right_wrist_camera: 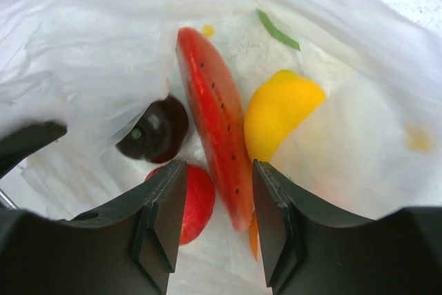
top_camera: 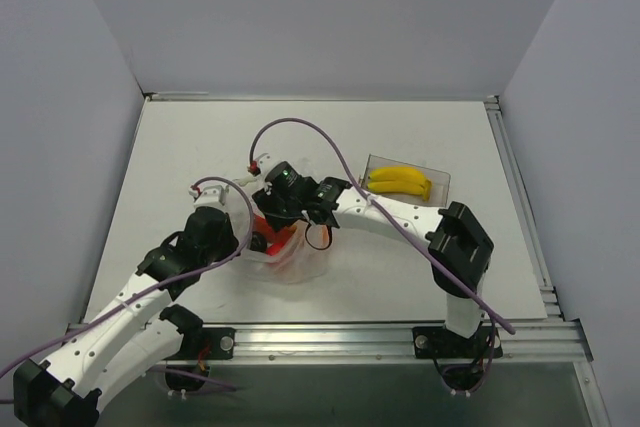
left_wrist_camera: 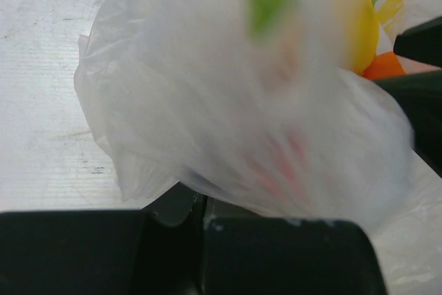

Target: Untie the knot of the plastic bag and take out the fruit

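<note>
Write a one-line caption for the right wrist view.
Right pincer, open, straddling a red slice among fruit inside the plastic bag.

Plastic bag [top_camera: 290, 265] on table [top_camera: 200, 147], fruit [right_wrist_camera: 217, 122] inside; banana [top_camera: 400, 183] in box [top_camera: 441, 180] right of bag, farther back.

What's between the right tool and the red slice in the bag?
Nothing visible. The right tool is open inside the plastic bag, fingers either side of the red slice, no film over it. A yellow fruit sits close beside it.
</note>
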Tool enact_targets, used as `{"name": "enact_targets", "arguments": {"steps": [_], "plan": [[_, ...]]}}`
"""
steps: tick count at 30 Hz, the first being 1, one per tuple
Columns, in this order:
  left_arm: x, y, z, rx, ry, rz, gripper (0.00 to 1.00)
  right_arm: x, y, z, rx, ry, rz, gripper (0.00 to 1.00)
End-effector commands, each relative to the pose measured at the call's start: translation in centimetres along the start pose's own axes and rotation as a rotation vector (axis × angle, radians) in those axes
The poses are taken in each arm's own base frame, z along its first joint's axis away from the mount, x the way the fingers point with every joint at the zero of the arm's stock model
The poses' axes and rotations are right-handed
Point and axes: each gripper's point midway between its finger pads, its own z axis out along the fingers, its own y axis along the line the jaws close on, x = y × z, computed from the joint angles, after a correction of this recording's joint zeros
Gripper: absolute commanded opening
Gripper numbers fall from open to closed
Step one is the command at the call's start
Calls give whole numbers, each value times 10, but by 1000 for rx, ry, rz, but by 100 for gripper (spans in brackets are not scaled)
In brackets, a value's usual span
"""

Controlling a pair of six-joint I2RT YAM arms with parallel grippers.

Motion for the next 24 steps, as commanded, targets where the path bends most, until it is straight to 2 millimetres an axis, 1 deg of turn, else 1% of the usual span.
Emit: {"name": "enact_targets", "arguments": {"steps": [1, 2, 5, 8, 15, 18, 19, 20, 21, 22, 24], "plan": [[-14, -10, -9, 46, -27, 26, 0, -9, 5, 12, -42, -10, -36, 43], [-16, -11, -8, 48, -32, 44, 0, -4, 5, 18, -51, 7, -41, 43], [-15, -9, -6, 43, -37, 53, 0, 2, 8, 28, -67, 29, -46, 44], [-15, -11, -4, 54, -41, 38, 0, 13, 3, 40, -64, 55, -40, 44], [-18, -6, -4, 36, -61, 28, 0, 33, 7, 56, -97, 106, -46, 43], [-18, -6, -4, 35, -59, 32, 0, 35, 6, 57, -92, 109, -50, 32], [-19, -6, -4, 36, -60, 35, 0, 34, 6, 56, -91, 103, -47, 22], [-20, -5, -4, 31, -65, 33, 0, 29, 5, 52, -89, 88, -47, 16], [-20, -5, -5, 29, -68, 32, 0, 28, 4, 50, -86, 83, -44, 11], [-22, -4, -5, 27, -75, 31, 0, 29, 3, 47, -83, 78, -45, 3], [-27, -3, -7, 16, -96, 30, 0, 20, 3, 36, -79, 46, -46, 0]]}}
